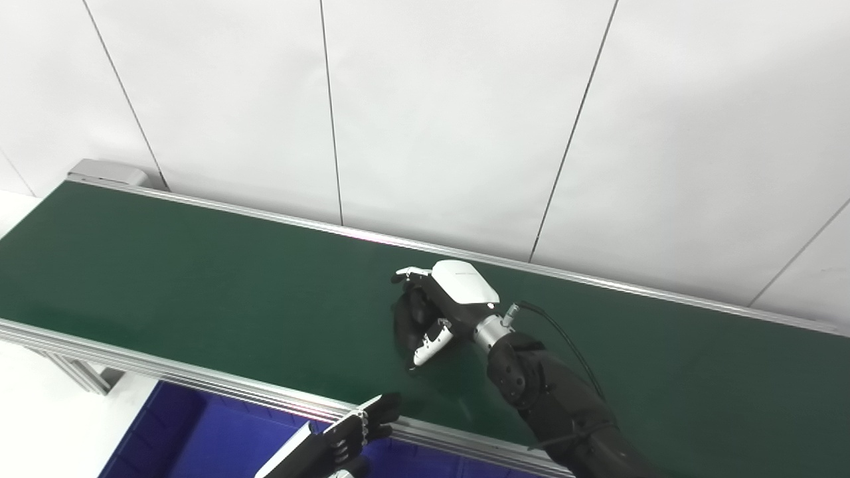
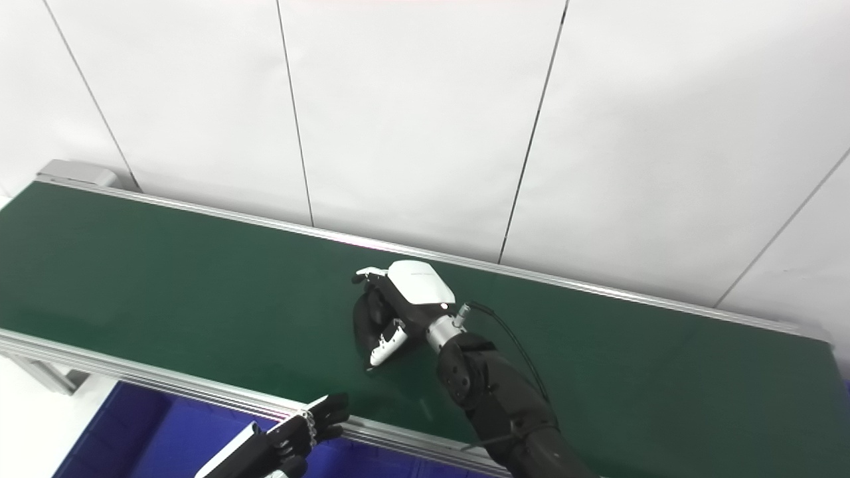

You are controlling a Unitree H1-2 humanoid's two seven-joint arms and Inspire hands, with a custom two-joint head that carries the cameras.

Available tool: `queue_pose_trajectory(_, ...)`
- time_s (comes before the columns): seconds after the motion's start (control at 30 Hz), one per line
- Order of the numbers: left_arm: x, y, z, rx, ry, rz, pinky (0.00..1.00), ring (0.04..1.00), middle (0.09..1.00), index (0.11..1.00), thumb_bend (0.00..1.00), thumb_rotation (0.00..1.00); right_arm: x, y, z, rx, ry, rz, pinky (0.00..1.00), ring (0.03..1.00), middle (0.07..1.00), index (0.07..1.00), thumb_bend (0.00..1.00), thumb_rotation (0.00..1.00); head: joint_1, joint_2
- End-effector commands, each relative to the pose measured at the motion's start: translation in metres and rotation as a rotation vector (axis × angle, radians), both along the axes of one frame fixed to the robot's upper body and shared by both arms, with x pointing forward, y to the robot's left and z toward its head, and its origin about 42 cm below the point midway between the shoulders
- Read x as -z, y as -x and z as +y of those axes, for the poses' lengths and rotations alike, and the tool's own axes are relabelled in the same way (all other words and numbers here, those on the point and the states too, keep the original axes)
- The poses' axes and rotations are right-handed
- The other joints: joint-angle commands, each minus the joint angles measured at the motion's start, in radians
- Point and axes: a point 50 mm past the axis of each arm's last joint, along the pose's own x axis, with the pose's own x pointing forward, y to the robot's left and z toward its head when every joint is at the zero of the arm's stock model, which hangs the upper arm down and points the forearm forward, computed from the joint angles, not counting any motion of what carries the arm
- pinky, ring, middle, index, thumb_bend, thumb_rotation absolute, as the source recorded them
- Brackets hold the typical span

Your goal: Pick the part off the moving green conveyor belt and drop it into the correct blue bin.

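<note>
Part-picking finds the right robot hand [image 1: 435,309] above the green conveyor belt [image 1: 199,279], near the middle of its length and closer to the far rail than the near one. Its white back faces up and its dark fingers [image 1: 405,318] curl downward and toward the left, with the thumb [image 1: 431,342] bent in beneath them. Whether the curled fingers enclose the part cannot be told, since the hand's own body hides whatever lies under the palm, and no part shows anywhere else on the belt. The dark forearm runs back from the wrist to the lower right edge, with a thin black cable [image 1: 564,338] looping beside it.

The left robot hand [image 2: 302,428] hangs just off the near rail of the belt, fingers stretched out straight and close together, holding nothing. Under it, below the belt's aluminium frame, sits a blue bin [image 1: 192,431], only partly in view. Beyond the belt rises a white panelled wall [image 1: 451,119].
</note>
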Motion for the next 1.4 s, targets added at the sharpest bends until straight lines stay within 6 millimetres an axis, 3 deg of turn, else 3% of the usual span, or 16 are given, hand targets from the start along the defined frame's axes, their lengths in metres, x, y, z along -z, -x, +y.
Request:
queue_pose_trajectory(0.0, -0.011, -0.004, 0.003, 0.004, 0.020, -0.043, 0.94, 0.963, 0.975, 0.939, 0.36, 0.67, 0.012, 0.009, 0.009, -0.044, 0.087, 0.065, 0.43, 0.541, 0.695, 0.707, 0.78, 0.00, 0.000, -0.001)
queue_pose_trajectory(0.07, -0.012, -0.005, 0.003, 0.003, 0.024, -0.047, 0.95, 0.964, 0.975, 0.938, 0.35, 0.67, 0.013, 0.008, 0.008, -0.046, 0.103, 0.068, 0.39, 0.477, 0.663, 0.669, 0.58, 0.00, -0.002, 0.000)
queue_pose_trajectory(0.13, -0.012, -0.006, 0.003, 0.002, 0.026, -0.049, 0.95, 0.963, 0.974, 0.937, 0.35, 0.68, 0.013, 0.007, 0.007, -0.045, 0.120, 0.076, 0.37, 0.461, 0.635, 0.633, 0.53, 0.00, -0.002, 0.000)
queue_pose_trajectory(0.2, -0.012, -0.006, 0.002, 0.003, 0.030, -0.049, 0.95, 0.961, 0.971, 0.935, 0.34, 0.68, 0.013, 0.007, 0.005, -0.045, 0.127, 0.084, 0.36, 0.456, 0.512, 0.589, 0.53, 0.00, -0.002, 0.000)
queue_pose_trajectory(0.47, -0.013, -0.005, 0.004, 0.003, 0.029, -0.047, 0.94, 0.960, 0.969, 0.934, 0.35, 0.67, 0.005, 0.002, -0.008, -0.039, 0.023, 0.082, 0.37, 0.463, 0.519, 0.469, 0.52, 0.00, -0.004, 0.002)
queue_pose_trajectory(0.63, -0.013, -0.006, 0.005, 0.007, 0.033, -0.041, 0.95, 0.960, 0.969, 0.932, 0.35, 0.67, -0.003, -0.003, -0.018, -0.001, -0.039, 0.087, 0.36, 0.465, 0.521, 0.460, 0.51, 0.00, -0.009, 0.003)
queue_pose_trajectory(0.87, -0.011, -0.009, 0.007, 0.015, 0.025, -0.040, 0.94, 0.961, 0.969, 0.934, 0.35, 0.65, -0.021, -0.008, -0.032, 0.025, -0.097, 0.064, 0.41, 0.469, 0.530, 0.456, 0.51, 0.00, -0.020, 0.000)
queue_pose_trajectory(1.37, -0.010, -0.012, 0.011, 0.020, 0.010, -0.037, 0.94, 0.964, 0.971, 0.932, 0.36, 0.65, -0.043, -0.003, -0.049, 0.083, -0.260, -0.012, 0.37, 0.457, 0.529, 0.470, 0.52, 0.00, -0.037, -0.007)
